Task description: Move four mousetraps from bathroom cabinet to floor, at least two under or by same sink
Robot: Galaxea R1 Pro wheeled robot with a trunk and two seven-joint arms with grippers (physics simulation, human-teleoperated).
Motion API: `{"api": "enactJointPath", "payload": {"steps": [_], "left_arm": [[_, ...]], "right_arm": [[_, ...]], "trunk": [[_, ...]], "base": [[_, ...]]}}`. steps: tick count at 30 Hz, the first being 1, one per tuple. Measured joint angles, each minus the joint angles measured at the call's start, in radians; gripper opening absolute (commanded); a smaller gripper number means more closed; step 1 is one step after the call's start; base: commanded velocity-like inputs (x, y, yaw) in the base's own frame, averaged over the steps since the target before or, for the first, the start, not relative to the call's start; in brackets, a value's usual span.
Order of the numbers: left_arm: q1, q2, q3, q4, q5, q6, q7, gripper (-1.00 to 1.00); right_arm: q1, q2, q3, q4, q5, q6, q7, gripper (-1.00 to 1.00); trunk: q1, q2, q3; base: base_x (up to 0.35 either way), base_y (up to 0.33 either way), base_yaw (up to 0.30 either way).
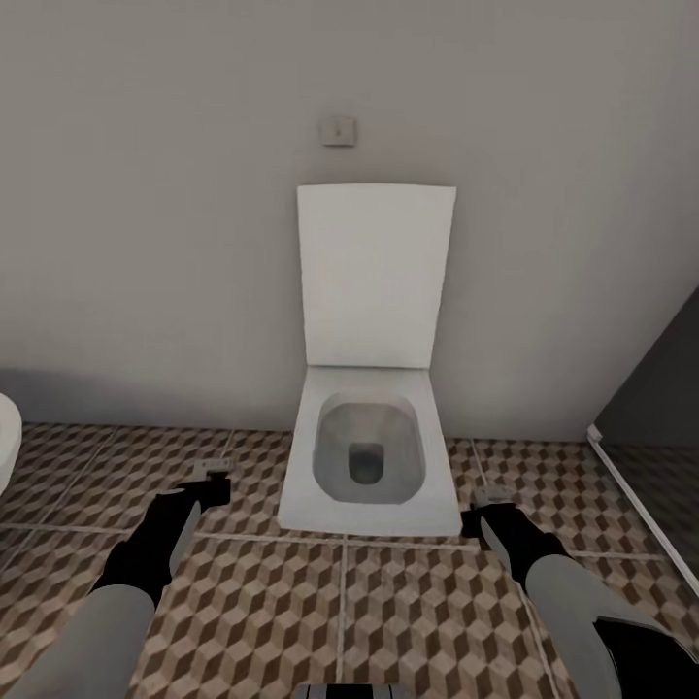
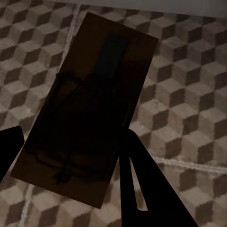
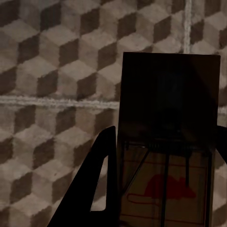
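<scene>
My left gripper (image 1: 210, 478) hangs low over the bathroom floor (image 1: 340, 612), left of the toilet, shut on a mousetrap (image 1: 213, 469). In the left wrist view that dark-brown mousetrap (image 2: 90, 104) lies flat between the black fingers (image 2: 137, 184), with the cube-pattern tiles behind it. My right gripper (image 1: 491, 505) is right of the toilet, shut on a second mousetrap (image 1: 494, 496). The right wrist view shows this mousetrap (image 3: 168, 127) with its wire bar and a red mouse print, held between the fingers (image 3: 101, 184). The cabinet is out of view; the sink's rim shows at the far left.
A white square toilet (image 1: 367, 456) with its lid up stands against the grey wall straight ahead, between my arms. A white rounded rim (image 1: 6, 442) pokes in at the far left. A dark panel with a white frame (image 1: 641, 495) runs along the right.
</scene>
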Motion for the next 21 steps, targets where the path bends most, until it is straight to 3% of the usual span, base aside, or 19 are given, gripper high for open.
{"api": "enactJointPath", "payload": {"steps": [11,21], "left_arm": [[0.0,0.0,0.001,0.0,0.0,0.002,0.0,-1.0],[0.0,0.0,0.001,0.0,0.0,0.006,0.0,-1.0]], "right_arm": [[0.0,-0.003,0.004,-0.001,0.004,0.0,0.012,-1.0],[0.0,-0.003,0.006,-0.004,0.006,0.003,0.004,-1.0]], "trunk": [[0.0,0.0,0.0],[0.0,0.0,0.0]], "base": [[0.009,0.007,-0.01],[0.0,0.0,-0.178]]}}
